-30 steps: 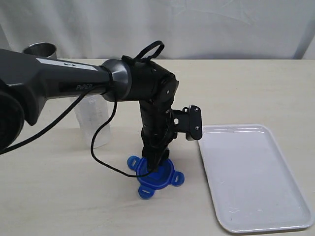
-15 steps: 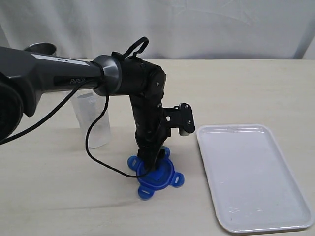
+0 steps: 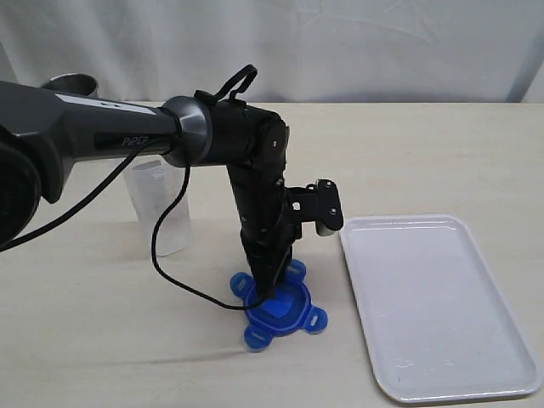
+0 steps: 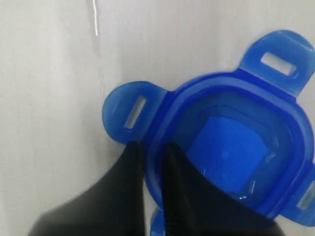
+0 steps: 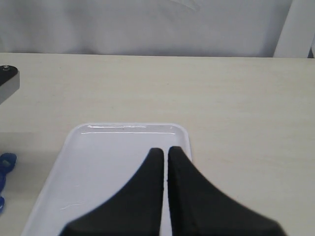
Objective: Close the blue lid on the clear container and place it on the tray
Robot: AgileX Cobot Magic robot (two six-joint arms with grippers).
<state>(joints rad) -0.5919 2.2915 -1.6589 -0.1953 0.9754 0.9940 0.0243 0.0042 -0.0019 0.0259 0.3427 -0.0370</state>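
The blue lid (image 3: 281, 311) lies inside-up on the table, left of the tray (image 3: 438, 310). In the left wrist view the lid (image 4: 231, 147) fills the frame, with its slotted tabs sticking out. My left gripper (image 3: 265, 289) comes down on it from above. That gripper (image 4: 151, 145) is shut on the lid's raised rim, one finger inside and one outside. The clear container (image 3: 160, 208) stands upright behind and to the left, partly hidden by the arm. My right gripper (image 5: 165, 149) is shut and holds nothing, held back on the near side of the tray (image 5: 108, 167). It does not show in the exterior view.
A grey steel cup (image 3: 68, 85) stands at the far left, behind the left arm. A loose black cable (image 3: 170, 255) hangs from the arm between the container and the lid. Two blue lid tabs show at the edge of the right wrist view.
The left arm shifted left, then its gripper and the pinched lid slid a little to the right and toward the table's front. The right gripper's earlier position is not shown.
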